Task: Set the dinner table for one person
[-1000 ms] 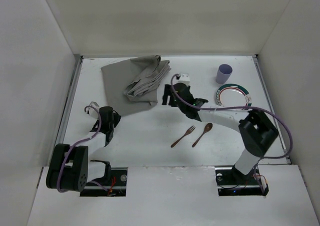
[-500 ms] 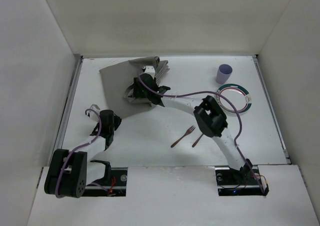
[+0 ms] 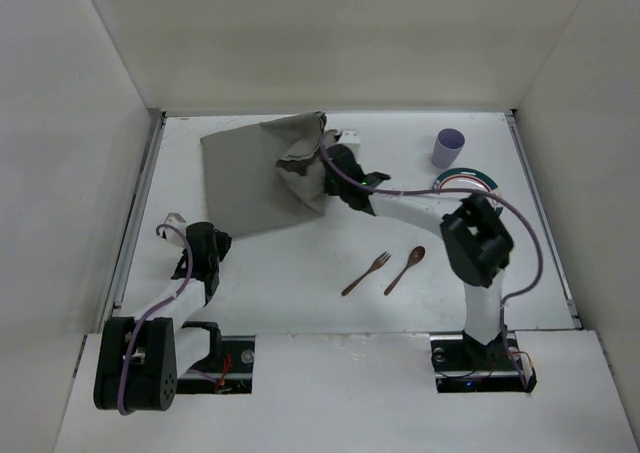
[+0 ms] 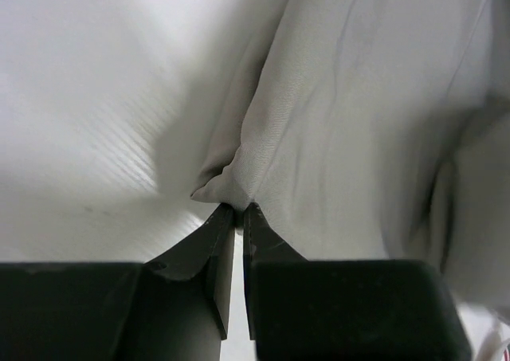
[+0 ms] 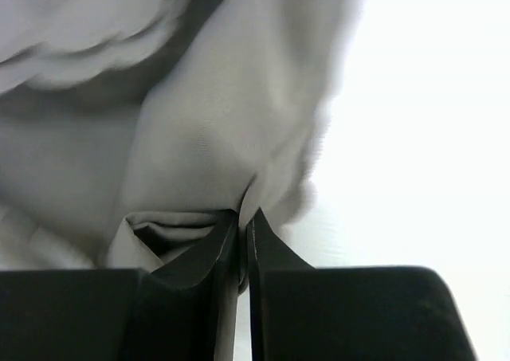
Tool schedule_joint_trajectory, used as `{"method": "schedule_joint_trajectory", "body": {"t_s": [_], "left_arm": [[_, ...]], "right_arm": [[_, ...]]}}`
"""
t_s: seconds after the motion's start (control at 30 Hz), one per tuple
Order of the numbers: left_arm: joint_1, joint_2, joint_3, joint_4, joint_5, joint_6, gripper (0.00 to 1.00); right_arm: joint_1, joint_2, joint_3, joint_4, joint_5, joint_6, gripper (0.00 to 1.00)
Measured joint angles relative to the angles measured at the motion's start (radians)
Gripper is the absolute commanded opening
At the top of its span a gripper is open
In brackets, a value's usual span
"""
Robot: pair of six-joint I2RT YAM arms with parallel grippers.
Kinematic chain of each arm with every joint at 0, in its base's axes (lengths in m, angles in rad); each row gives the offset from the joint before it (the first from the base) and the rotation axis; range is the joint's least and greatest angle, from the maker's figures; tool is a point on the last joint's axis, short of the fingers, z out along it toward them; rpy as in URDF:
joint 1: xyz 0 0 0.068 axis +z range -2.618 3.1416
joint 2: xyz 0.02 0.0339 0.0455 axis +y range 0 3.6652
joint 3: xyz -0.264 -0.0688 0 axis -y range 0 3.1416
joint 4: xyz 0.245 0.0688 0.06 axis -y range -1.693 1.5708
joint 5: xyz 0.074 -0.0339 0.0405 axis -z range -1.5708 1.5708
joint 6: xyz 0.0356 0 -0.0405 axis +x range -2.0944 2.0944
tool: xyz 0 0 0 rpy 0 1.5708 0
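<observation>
The grey cloth mat [image 3: 245,178] lies at the back left of the white dinner table [image 3: 290,263], its right part bunched into folds [image 3: 300,153]. My right gripper [image 3: 320,170] is shut on a fold at the bunch's right edge, as the right wrist view shows, with the gripper [image 5: 243,215] pinching the cloth [image 5: 231,138]. My left gripper [image 3: 220,241] is shut on the mat's near left corner; in the left wrist view the gripper [image 4: 237,207] pinches that corner of the mat [image 4: 358,138].
A wooden fork [image 3: 365,273] and a wooden spoon [image 3: 405,269] lie side by side in the near middle. A lilac cup [image 3: 448,147] stands at the back right, with a green-rimmed plate [image 3: 470,181] just in front of it, partly behind my right arm. White walls enclose three sides.
My right gripper went left from the table's middle to the bunched cloth, shut on a fold and drew it right. My left gripper shifted slightly nearer, still on the corner.
</observation>
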Motion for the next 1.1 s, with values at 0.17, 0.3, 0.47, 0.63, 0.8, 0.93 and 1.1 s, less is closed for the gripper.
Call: {"method": "schedule_joint_trajectory", "body": {"t_s": [0.17,0.3,0.47,0.63,0.8,0.93,1.1], "left_arm": [[0.042,-0.055,-0.013,-0.039,-0.003,0.0,0.0],[0.041,-0.119,-0.013,-0.08,-0.009,0.002,0.02],[0.042,-0.209,-0.013,-0.142,-0.01,0.006,0.08],[0.045,-0.271,-0.013,-0.202,-0.022,0.024,0.34],[0.048,-0.339,-0.013,-0.278,-0.045,0.043,0.51],[0.048,-0.384,-0.013,-0.328,-0.056,0.049,0.56],[0.048,-0.348,-0.013,-0.343,-0.06,0.054,0.54]], "right_arm": [[-0.174,-0.269,-0.332,0.089,0.025,0.012,0.24],[-0.24,-0.397,-0.565,0.107,0.048,0.068,0.69],[-0.214,-0.502,-0.68,0.09,0.051,0.083,0.81],[-0.159,-0.539,-0.668,0.136,0.006,0.081,0.86],[-0.151,-0.472,-0.667,0.177,-0.079,0.111,0.8],[-0.17,-0.399,-0.65,0.19,-0.131,0.128,0.76],[-0.203,-0.319,-0.613,0.226,-0.209,0.159,0.59]]}}
